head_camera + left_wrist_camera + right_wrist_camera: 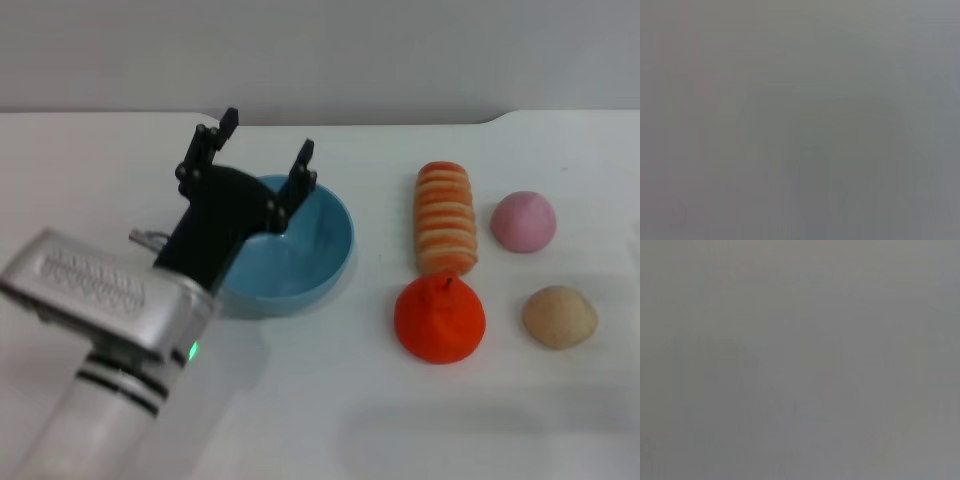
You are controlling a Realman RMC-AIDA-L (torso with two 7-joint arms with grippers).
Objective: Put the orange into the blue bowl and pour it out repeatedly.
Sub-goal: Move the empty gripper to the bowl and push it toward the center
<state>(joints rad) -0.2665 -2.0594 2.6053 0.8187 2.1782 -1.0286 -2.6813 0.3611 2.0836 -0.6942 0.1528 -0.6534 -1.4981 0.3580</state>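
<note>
Head view | left end effector released over blue bowl | orange well right

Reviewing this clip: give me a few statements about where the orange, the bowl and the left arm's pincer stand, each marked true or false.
1. The orange lies inside the blue bowl. False: it sits on the table, to the right of the bowl.
2. The left pincer is open, over the bowl's far left rim. True.
3. The bowl is empty. True, as far as the head view shows.
4. The left pincer holds the orange. False: it holds nothing.
5. The striped loaf lies just behind the orange. True.
6. The right pincer is beside the orange. False: it is not in view.
</note>
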